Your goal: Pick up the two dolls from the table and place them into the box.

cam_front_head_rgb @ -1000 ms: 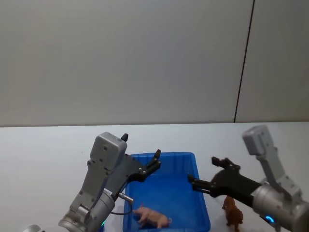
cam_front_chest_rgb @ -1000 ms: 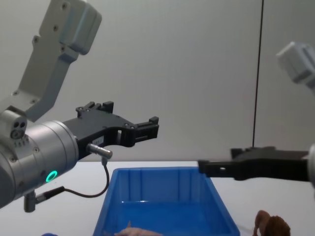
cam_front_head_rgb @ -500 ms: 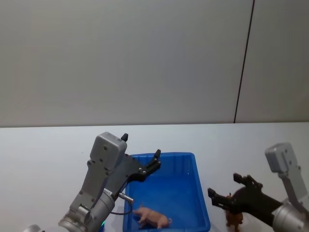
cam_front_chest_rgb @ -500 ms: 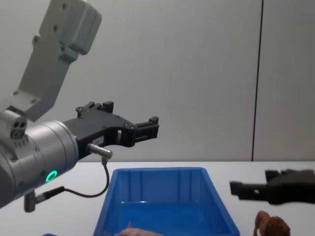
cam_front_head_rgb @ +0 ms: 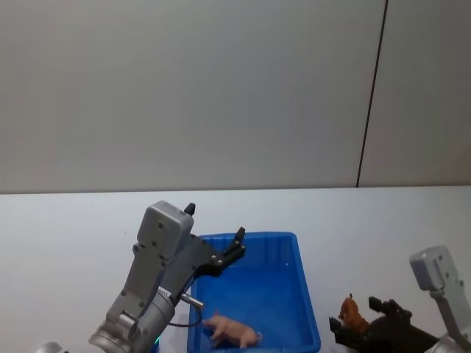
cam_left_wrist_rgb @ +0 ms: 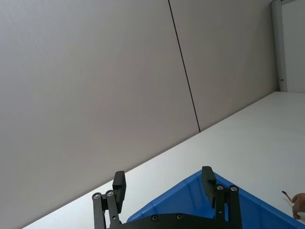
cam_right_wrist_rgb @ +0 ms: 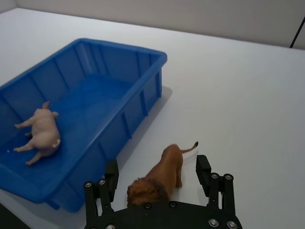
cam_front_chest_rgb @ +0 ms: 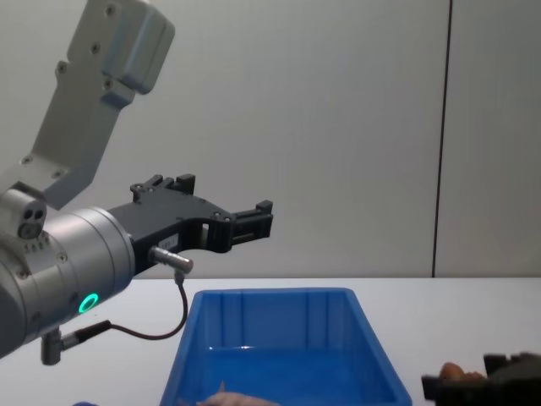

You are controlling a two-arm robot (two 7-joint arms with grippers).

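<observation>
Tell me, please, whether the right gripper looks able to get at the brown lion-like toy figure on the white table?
Probably yes: the right gripper sits low at the brown lion-like toy figure, with its open fingers flanking the head end and nothing in between; the blue plastic bin stands apart.

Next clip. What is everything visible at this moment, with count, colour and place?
pink doll: 1, pale pink, lying inside the box
brown doll: 1, brown, standing on the table right of the box
box: 1, bright blue, on the table, centre
table: 1, white
wall: grey, behind the table
left gripper: 1, black, open, raised over the box
right gripper: 1, black, open, low, fingers either side of the brown doll
</observation>
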